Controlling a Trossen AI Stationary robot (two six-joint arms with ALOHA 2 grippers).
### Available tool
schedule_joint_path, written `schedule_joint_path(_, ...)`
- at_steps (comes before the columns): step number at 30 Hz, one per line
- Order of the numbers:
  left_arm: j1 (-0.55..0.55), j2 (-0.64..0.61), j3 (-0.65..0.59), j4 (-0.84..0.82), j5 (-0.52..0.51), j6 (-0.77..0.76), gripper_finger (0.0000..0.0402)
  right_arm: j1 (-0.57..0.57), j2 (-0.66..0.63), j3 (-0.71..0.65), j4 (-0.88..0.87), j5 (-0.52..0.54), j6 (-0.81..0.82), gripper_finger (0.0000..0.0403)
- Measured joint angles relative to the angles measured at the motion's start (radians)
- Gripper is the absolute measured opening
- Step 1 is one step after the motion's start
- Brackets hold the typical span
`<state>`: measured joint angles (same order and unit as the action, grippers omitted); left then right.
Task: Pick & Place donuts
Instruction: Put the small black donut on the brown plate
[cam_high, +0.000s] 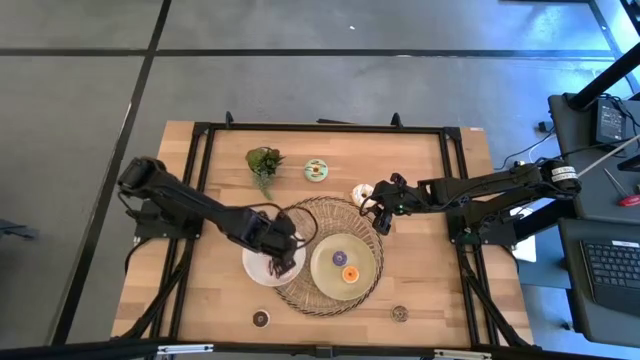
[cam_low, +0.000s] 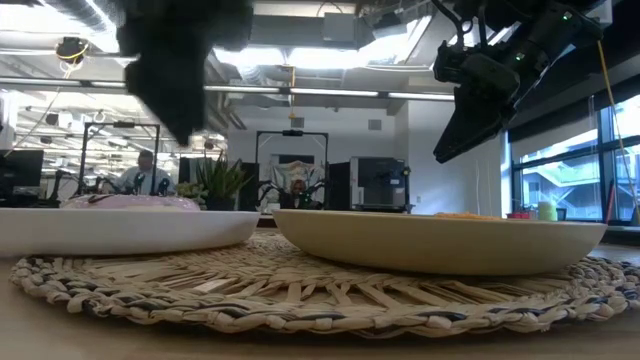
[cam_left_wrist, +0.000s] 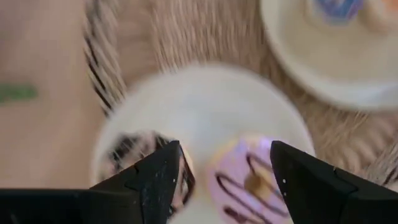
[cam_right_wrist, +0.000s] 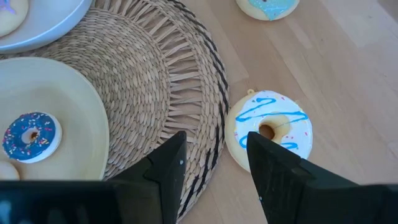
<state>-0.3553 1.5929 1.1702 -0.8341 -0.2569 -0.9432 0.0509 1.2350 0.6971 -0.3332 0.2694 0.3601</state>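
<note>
White plate (cam_left_wrist: 205, 99) under parted left jaws holds a pink donut (cam_left_wrist: 249, 180) (no writing legible).

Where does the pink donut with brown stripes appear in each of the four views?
High view: pink donut on the white plate, under the left gripper.
Low view: left, a pink top above the plate's rim.
Left wrist view: between the open fingers.
Right wrist view: not in it.
Shared landmark: the woven mat.
</note>
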Motion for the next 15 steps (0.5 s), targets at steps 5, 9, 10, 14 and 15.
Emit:
schedule_joint_path(5,0.004,-0.083,0.001,0.028,-0.142,0.012,0.0246,0.000,0.000,0.000,0.000,0.000,0.000,0.0171)
schedule_joint_path(9,-0.013,-0.112,0.001,0.030,-0.127,0.009,0.0244,0.000,0.000,0.000,0.000,0.000,-0.002,0.0171)
schedule_joint_path(10,-0.022,-0.113,0.001,0.031,-0.098,0.021,0.0244,0.000,0.000,0.000,0.000,0.000,-0.003,0.0171)
schedule_joint_path(14,-0.062,-0.110,0.000,0.037,0.003,0.079,0.0246,0.000,0.000,0.000,0.000,0.000,-0.018,0.0171)
schedule_joint_path(15,-0.070,-0.106,-0.001,0.045,0.022,0.086,0.0246,0.000,0.000,0.000,0.000,0.000,-0.025,0.0171)
